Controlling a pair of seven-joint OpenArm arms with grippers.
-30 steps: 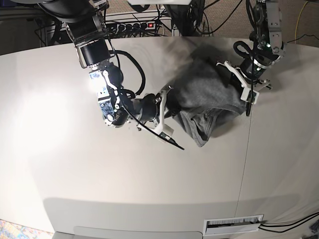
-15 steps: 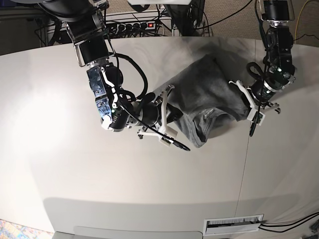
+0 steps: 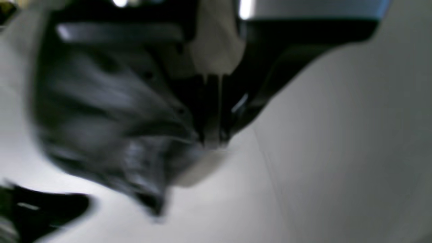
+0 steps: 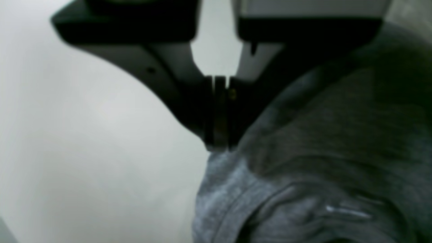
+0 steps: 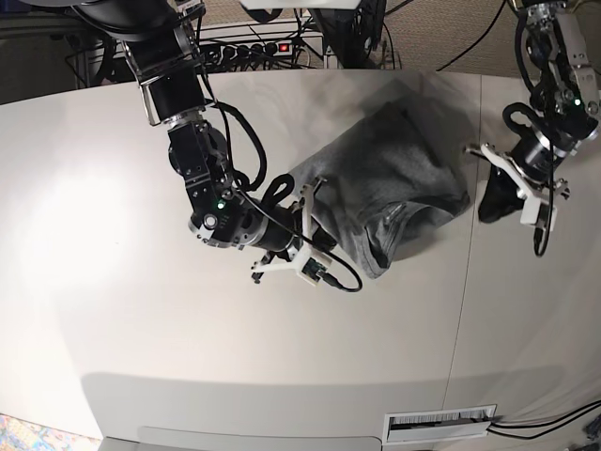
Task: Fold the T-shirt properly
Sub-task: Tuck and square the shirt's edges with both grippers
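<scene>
The heather-grey T-shirt [image 5: 394, 183] lies crumpled on the white table [image 5: 141, 310], right of centre, with a folded hem toward the front. My right gripper [image 5: 331, 274] is shut at the shirt's front-left edge. In the right wrist view its closed tips [image 4: 217, 146] sit at the hem of the T-shirt [image 4: 303, 175], and no cloth shows between them. My left gripper [image 5: 537, 235] is shut over bare table, right of the shirt. In the blurred left wrist view its shut tips [image 3: 212, 141] stand beside the T-shirt [image 3: 101, 118].
A seam in the table [image 5: 463, 291] runs front to back just right of the shirt. A slotted vent [image 5: 439, 424] sits at the front right edge. A power strip [image 5: 254, 47] and cables lie behind the table's far edge.
My left arm has swung right, off the shirt's right edge and onto bare table. The right gripper has shifted slightly along the shirt's left edge. The shirt's right side has settled flatter.
</scene>
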